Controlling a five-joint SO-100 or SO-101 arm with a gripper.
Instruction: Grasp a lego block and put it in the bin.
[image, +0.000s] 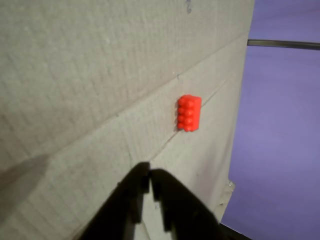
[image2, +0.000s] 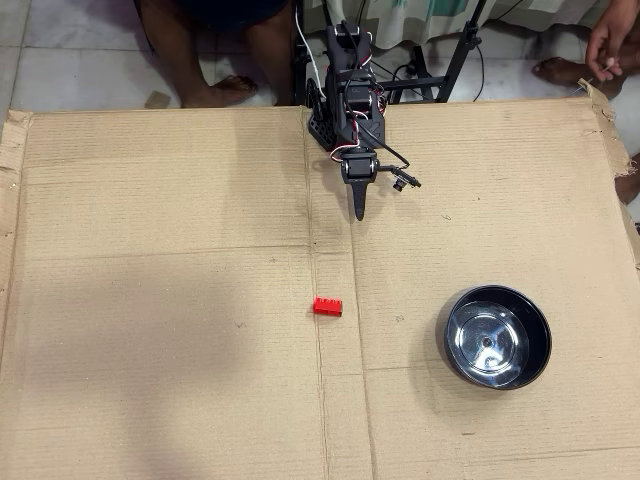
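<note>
A small red lego block (image2: 327, 306) lies on the cardboard near the centre seam in the overhead view; the wrist view shows the same block (image: 188, 113), on its side with its studs towards the arm, above and right of the fingertips. My black gripper (image2: 359, 211) hangs shut and empty near the arm's base, well short of the block. In the wrist view the gripper (image: 150, 173) enters from the bottom edge with its jaws together. The bin (image2: 497, 337), a round black bowl with a shiny inside, stands to the right of the block.
A large sheet of cardboard (image2: 160, 330) covers the work surface. A stand's legs (image2: 452, 60) and cables sit behind the arm's base. People's feet (image2: 215, 90) rest on the tiled floor beyond the far edge.
</note>
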